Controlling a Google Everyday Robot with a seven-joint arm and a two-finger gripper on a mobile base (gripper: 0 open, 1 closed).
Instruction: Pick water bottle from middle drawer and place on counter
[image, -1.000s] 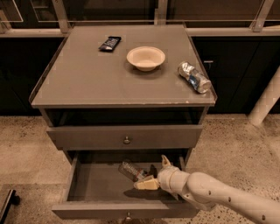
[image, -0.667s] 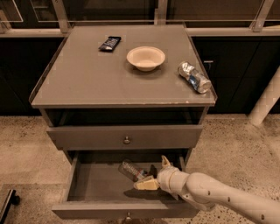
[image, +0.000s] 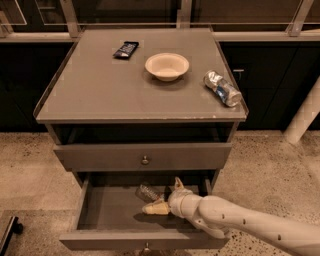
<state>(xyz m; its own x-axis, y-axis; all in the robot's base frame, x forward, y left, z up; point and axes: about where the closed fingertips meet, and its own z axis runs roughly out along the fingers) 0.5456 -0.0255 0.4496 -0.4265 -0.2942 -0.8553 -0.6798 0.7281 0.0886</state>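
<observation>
The water bottle (image: 146, 191) lies on its side in the open middle drawer (image: 105, 212), near the drawer's back middle. My gripper (image: 163, 196) reaches into the drawer from the right, just right of the bottle. It is open, with one pale finger (image: 154, 208) low in front of the bottle and the other (image: 177, 183) pointing up behind it. The bottle sits at the mouth of the jaws and is not held. The counter (image: 100, 90) is the grey top of the cabinet above.
On the counter are a white bowl (image: 167, 65), a dark snack wrapper (image: 125, 49) and a crushed silver-and-blue can (image: 222, 88) near the right edge. A shut drawer with a knob (image: 145, 160) sits above the open one. Speckled floor surrounds the cabinet.
My gripper has shifted slightly left inside the drawer, closer to the bottle. The bottle has not moved.
</observation>
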